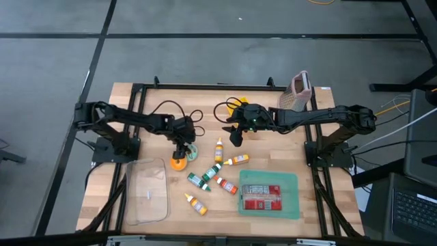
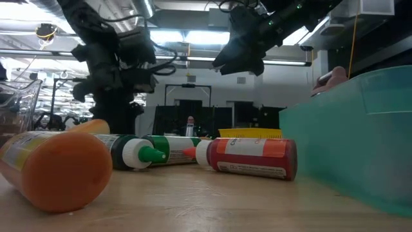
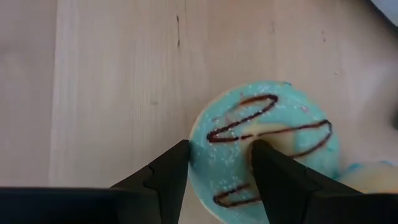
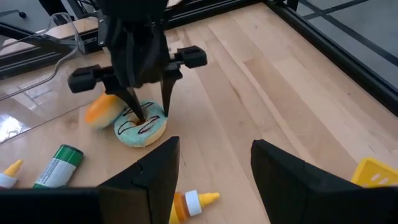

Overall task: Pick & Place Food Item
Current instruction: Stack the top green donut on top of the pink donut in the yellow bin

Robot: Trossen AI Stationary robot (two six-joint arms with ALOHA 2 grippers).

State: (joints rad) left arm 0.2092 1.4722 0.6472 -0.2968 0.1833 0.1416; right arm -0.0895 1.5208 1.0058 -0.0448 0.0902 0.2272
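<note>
**Left arm straddles the doughnut's rim**

Here the left gripper [image 4: 148, 111] stands over the blue-iced doughnut [image 3: 267, 146], which lies on the table [image 1: 273, 154] just left of centre in the high view, touching an orange food piece [image 1: 178, 162]. Its fingers are spread, one outside the rim and one in the hole, not yet pinching. The doughnut looks like a soft, light plush toy, so the ring wall is probably the best hold; it should squash, not slip. The right gripper [image 1: 236, 137] hangs open above centre.
</note>
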